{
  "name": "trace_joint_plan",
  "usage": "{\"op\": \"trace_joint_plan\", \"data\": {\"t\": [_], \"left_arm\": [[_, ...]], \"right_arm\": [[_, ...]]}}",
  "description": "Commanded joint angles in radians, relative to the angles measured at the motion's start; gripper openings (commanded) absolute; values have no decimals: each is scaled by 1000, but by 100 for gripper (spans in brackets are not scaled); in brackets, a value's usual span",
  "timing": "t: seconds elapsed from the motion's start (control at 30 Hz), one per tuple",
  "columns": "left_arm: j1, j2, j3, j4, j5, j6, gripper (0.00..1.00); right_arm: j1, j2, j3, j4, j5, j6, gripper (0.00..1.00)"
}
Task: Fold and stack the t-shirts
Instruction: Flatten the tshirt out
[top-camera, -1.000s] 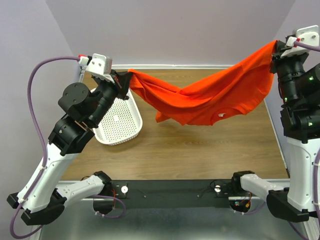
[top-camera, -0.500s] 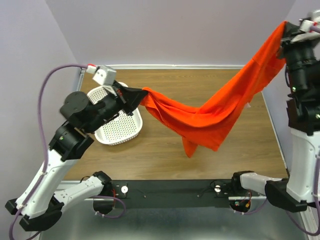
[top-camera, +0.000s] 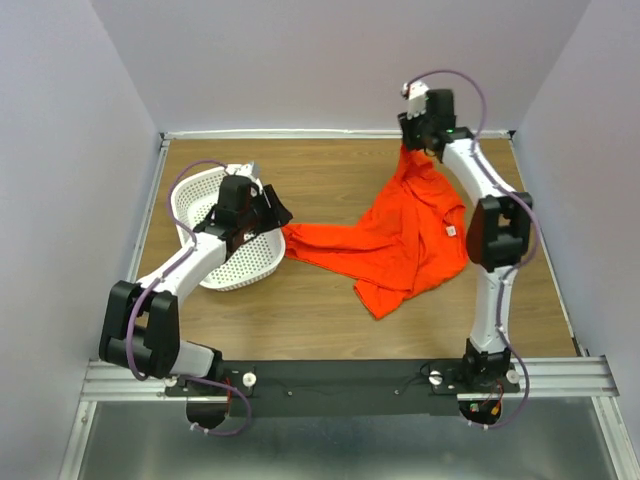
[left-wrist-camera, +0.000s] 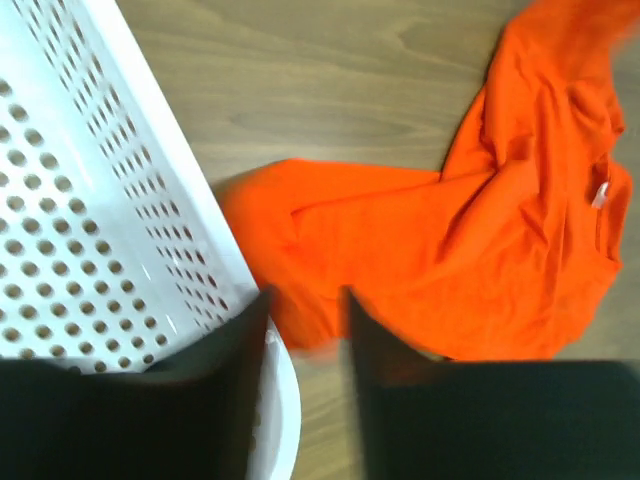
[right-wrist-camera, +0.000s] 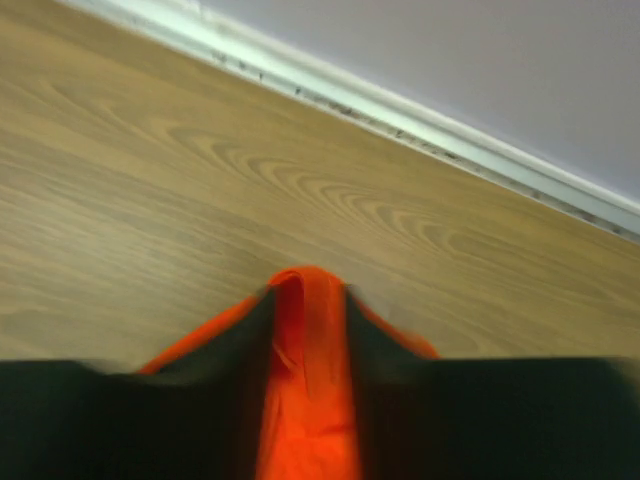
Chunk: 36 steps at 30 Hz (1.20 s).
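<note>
The orange-red t-shirt (top-camera: 400, 240) lies crumpled on the wooden table, its white neck label (top-camera: 450, 230) facing up on the right. My left gripper (top-camera: 280, 213) sits low at the shirt's left tip, beside the basket. In the left wrist view its jaws (left-wrist-camera: 305, 300) stand apart, with the t-shirt (left-wrist-camera: 480, 250) edge and bare wood showing in the gap. My right gripper (top-camera: 413, 148) is at the shirt's far corner. In the right wrist view it (right-wrist-camera: 307, 292) is open, and a raised fold of the t-shirt (right-wrist-camera: 305, 400) stands between the spread fingers.
A white perforated basket (top-camera: 205, 195) stands at the left, its rim (left-wrist-camera: 80, 200) right beside my left fingers. The back wall and table rail (right-wrist-camera: 420, 110) run close behind my right gripper.
Both arms came down from holding the shirt stretched in the air. The shirt now lies on the table, and both grippers have opened.
</note>
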Motion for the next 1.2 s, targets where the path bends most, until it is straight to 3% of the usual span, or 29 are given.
{"op": "trace_joint_plan", "data": {"t": [0.0, 0.07, 0.17, 0.3, 0.47, 0.63, 0.83, 1.17], "left_arm": [[21, -14, 157, 131, -117, -11, 70], [21, -6, 190, 131, -117, 17, 74], [15, -23, 219, 169, -27, 80, 74], [-59, 20, 270, 96, 88, 239, 73], [-386, 78, 224, 90, -22, 279, 63], [-614, 219, 214, 184, -152, 224, 57], [-752, 437, 392, 149, -274, 212, 57], [-841, 649, 599, 4, -336, 221, 57]], "right_arm": [[57, 141, 180, 13, 65, 38, 68], [61, 154, 210, 11, 67, 74, 77], [48, 68, 115, 13, 14, 93, 81], [13, -172, -193, 10, -214, 47, 88], [-77, -535, -612, 4, -309, 28, 89], [-292, -706, -928, 1, -368, 65, 80], [-398, -733, -1041, -33, -414, 41, 77], [-440, -674, -1037, -65, -476, 28, 73]]}}
